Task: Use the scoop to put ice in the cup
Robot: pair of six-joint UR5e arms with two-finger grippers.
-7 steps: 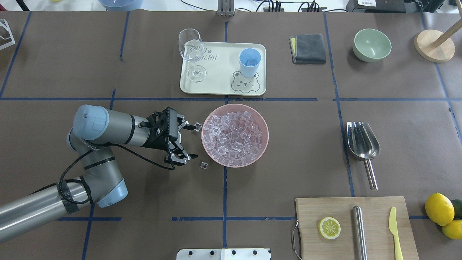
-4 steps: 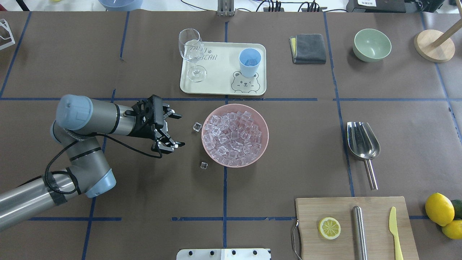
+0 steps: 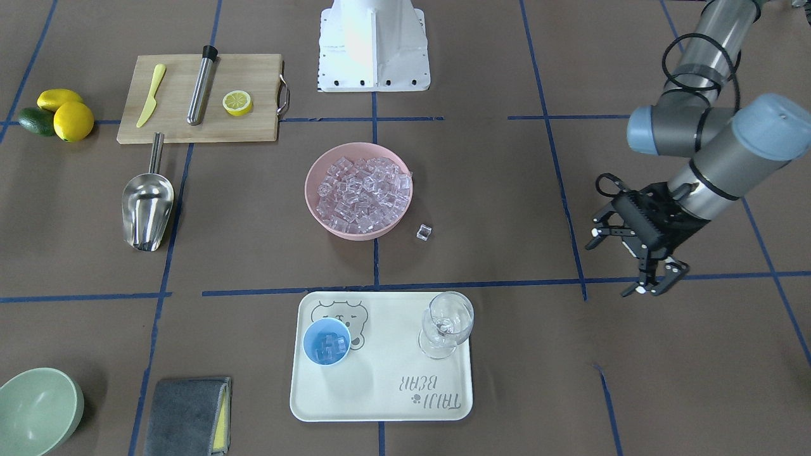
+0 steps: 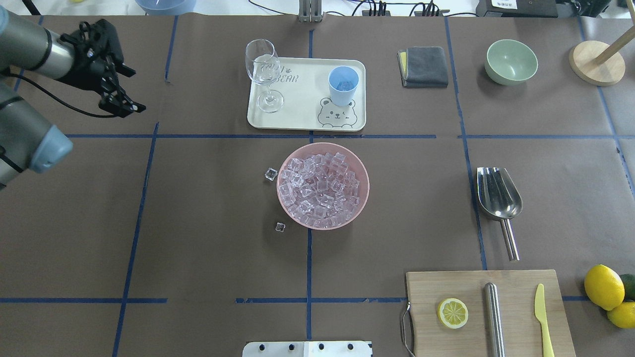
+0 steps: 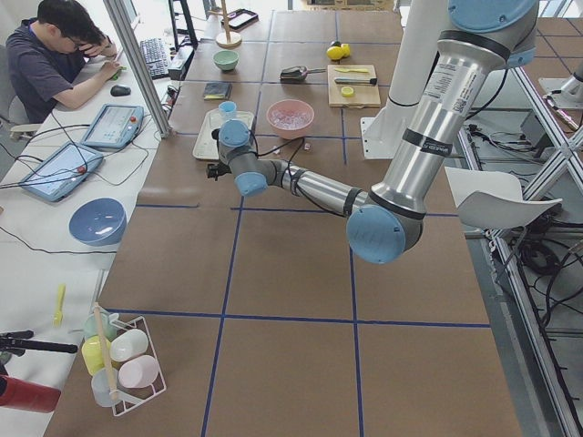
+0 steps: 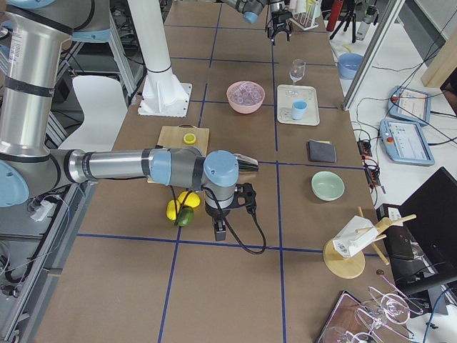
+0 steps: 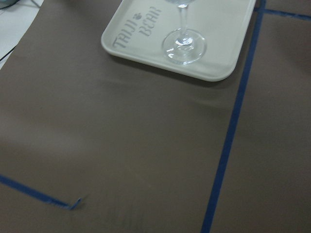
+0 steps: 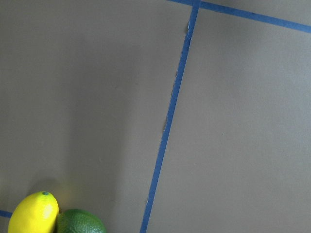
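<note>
The ice (image 4: 321, 186) fills a pink bowl (image 4: 363, 171) at the table's middle; it also shows in the front view (image 3: 361, 193). Two loose cubes (image 4: 270, 174) lie on the table beside the bowl. The light-blue cup (image 4: 343, 84) stands on a cream tray (image 4: 302, 111) and holds a few cubes (image 3: 328, 345). The steel scoop (image 4: 498, 193) lies alone on the table at the right, trough empty. My left gripper (image 4: 135, 90) is open and empty, far left of the tray. My right gripper (image 6: 220, 227) shows only in the right side view, near the lemons; it is open and empty.
A wine glass (image 4: 263, 69) stands on the tray's left part. A cutting board (image 4: 488, 312) carries a lemon slice, a steel cylinder and a yellow knife. Lemons (image 4: 603, 287), a green bowl (image 4: 511, 62) and a grey cloth (image 4: 424, 67) sit at the right.
My left arm has drawn back from beside the pink bowl to the table's far left, gripper open throughout. The loose cubes, bowl, cup and scoop have not moved.
</note>
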